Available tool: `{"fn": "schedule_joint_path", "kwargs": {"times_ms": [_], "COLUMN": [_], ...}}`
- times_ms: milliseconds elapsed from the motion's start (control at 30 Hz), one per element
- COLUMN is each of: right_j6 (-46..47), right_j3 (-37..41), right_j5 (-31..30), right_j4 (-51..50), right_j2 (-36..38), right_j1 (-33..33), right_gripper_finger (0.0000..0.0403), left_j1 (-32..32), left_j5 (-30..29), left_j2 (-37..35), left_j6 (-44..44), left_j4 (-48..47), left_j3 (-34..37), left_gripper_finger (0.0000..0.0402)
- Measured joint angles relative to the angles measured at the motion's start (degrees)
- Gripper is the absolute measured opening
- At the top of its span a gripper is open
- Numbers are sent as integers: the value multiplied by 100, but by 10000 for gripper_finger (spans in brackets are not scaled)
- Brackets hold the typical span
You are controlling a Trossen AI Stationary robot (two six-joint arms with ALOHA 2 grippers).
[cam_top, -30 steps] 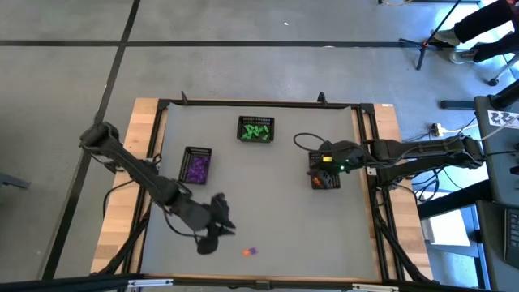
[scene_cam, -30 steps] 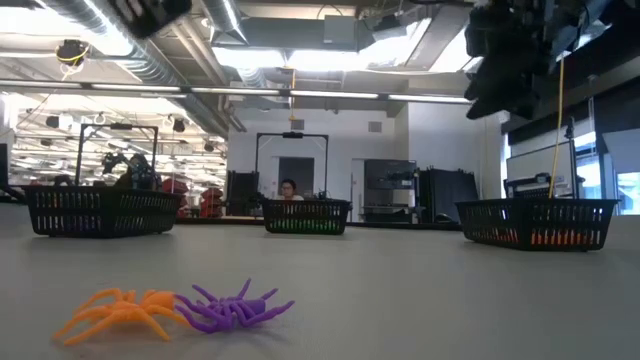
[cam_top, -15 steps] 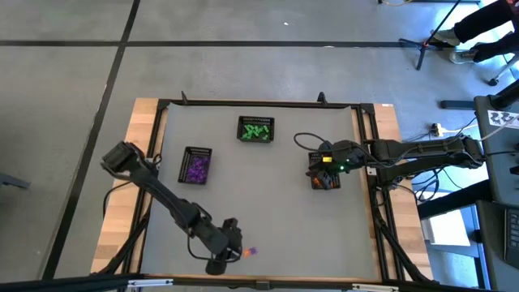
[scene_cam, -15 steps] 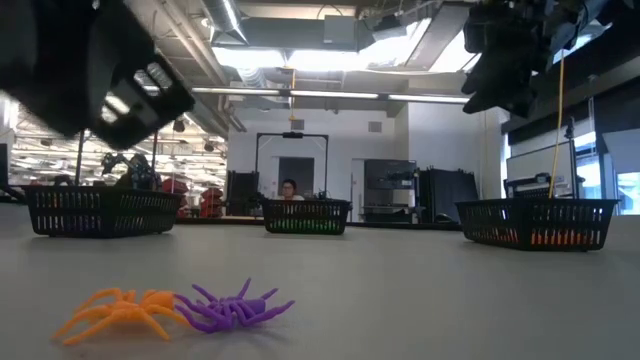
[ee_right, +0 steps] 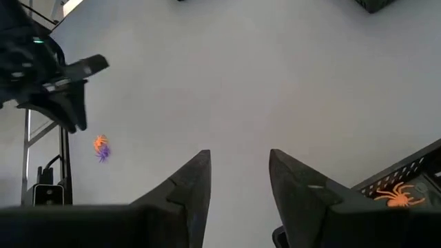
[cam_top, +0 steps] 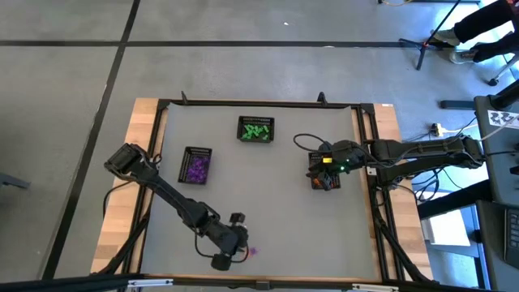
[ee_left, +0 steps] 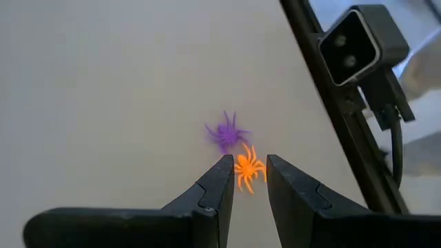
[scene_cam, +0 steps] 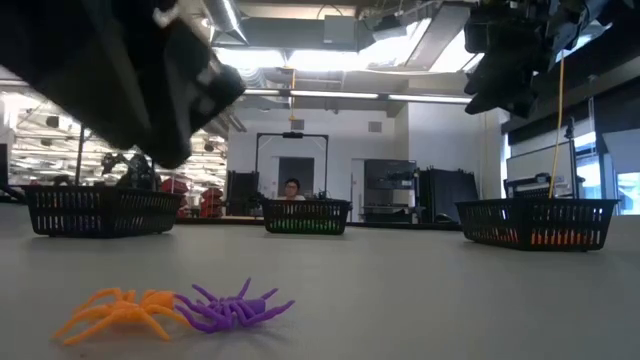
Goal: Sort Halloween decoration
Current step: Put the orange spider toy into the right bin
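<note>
Two tiny plastic spiders lie side by side on the grey table near its front edge: an orange one (ee_left: 248, 169) (scene_cam: 120, 312) and a purple one (ee_left: 226, 132) (scene_cam: 232, 307), their legs meeting. My left gripper (ee_left: 247, 165) (cam_top: 239, 246) hangs open just above them, slanting down, with a fingertip on either side of the orange spider and clear of it. My right gripper (ee_right: 239, 162) (cam_top: 321, 166) waits open above the basket with orange pieces (cam_top: 325, 180) at the right.
A black mesh basket of purple pieces (cam_top: 196, 165) stands left of centre, and one of green pieces (cam_top: 256, 130) stands at the back. The low-view camera (ee_left: 358, 48) and the table's black frame (ee_left: 344, 138) are close beside the spiders. A person sits far behind the table (scene_cam: 290, 188).
My left gripper has come down and moved toward the table's near edge and right, rolling somewhat, until it hangs over the two spiders. The spiders have not moved. The right arm has kept still.
</note>
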State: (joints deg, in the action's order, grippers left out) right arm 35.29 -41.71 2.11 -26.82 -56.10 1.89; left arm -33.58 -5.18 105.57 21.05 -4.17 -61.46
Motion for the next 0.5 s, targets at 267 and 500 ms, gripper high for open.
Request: {"fn": "schedule_joint_path", "kwargs": {"times_ms": [267,500], "right_j6": [-87,-101], "right_j3": [0,0], "right_j5": [-6,-107], "right_j4": [-6,-10], "right_j2": [0,0], "right_j1": [0,0], "right_gripper_finger": [145,145], "left_j1": [-7,53], "left_j5": [62,168], "left_j2": [19,172], "left_j6": [-513,-581], "left_j4": [-640,-358], "left_j3": [-195,-273], "left_gripper_finger": [80,80]}}
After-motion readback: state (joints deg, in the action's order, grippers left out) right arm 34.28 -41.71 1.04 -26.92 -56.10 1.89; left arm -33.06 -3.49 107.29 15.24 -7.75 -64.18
